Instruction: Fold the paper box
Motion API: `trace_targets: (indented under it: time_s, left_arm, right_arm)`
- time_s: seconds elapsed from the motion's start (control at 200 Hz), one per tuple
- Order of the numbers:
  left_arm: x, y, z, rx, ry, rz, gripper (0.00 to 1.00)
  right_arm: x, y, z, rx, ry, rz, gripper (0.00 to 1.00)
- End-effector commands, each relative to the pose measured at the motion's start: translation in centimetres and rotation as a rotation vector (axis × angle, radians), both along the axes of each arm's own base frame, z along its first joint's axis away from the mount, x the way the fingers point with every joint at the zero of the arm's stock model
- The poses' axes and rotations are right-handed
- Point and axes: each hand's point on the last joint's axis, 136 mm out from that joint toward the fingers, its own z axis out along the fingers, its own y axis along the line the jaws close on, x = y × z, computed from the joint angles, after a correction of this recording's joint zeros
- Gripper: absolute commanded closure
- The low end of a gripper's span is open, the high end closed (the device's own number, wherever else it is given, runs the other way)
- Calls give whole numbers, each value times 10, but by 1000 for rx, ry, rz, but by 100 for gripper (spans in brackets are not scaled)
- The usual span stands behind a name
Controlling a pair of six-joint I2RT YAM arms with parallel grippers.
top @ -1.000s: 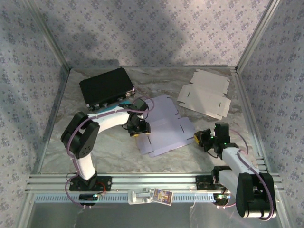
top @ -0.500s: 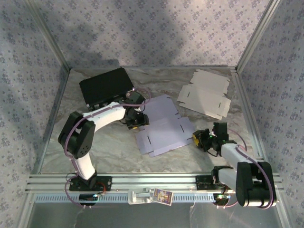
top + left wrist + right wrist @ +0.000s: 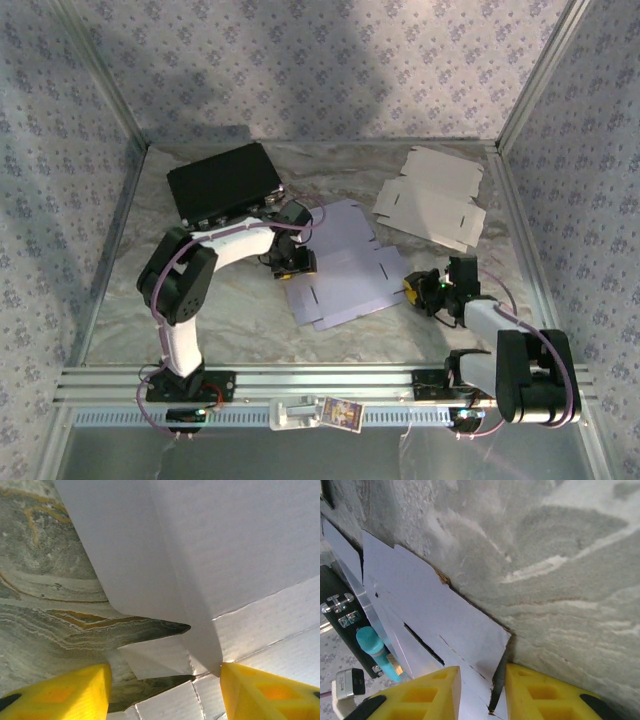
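There are two robot arms, the left arm (image 3: 215, 250) and the right arm (image 3: 492, 325), two flat paper box sheets, the middle sheet (image 3: 345, 265) and the far sheet (image 3: 430, 200), one black case (image 3: 222, 182) and one small card (image 3: 340, 412).

No text is readable; the small card (image 3: 340, 412) on the front rail (image 3: 240, 417) is blurred.

looks like a robotics lab test cell to me: a marble-print table (image 3: 120, 300) boxed in by aluminium rails (image 3: 300, 382) and patterned cloth walls (image 3: 330, 70), with the left arm (image 3: 235, 245) and right arm (image 3: 490, 322) bolted along its near edge.
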Motion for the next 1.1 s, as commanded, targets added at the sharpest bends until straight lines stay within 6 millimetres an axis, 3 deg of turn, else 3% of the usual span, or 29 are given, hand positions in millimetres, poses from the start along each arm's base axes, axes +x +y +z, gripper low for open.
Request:
trace_targets:
  time_s: [0.0,0.585,0.755,0.934,1.094]
  left_arm:
    - [-6,-2,-5,15,17,-31,41]
    - [-10,-5,-10,23,34,-58,42]
    - [-10,-6,-10,25,35,-61,42]
    - [-10,-5,-10,25,35,-56,42]
    - [-10,-7,-7,20,31,-59,42]
  right_arm:
    - [18,-4,6,-38,-111,-9,71]
    - [31,-1,34,-32,-268,-23,71]
    - [28,1,28,-46,-225,-3,73]
    - [9,1,14,-140,-99,37,70]
    - [22,1,9,-126,-110,49,68]
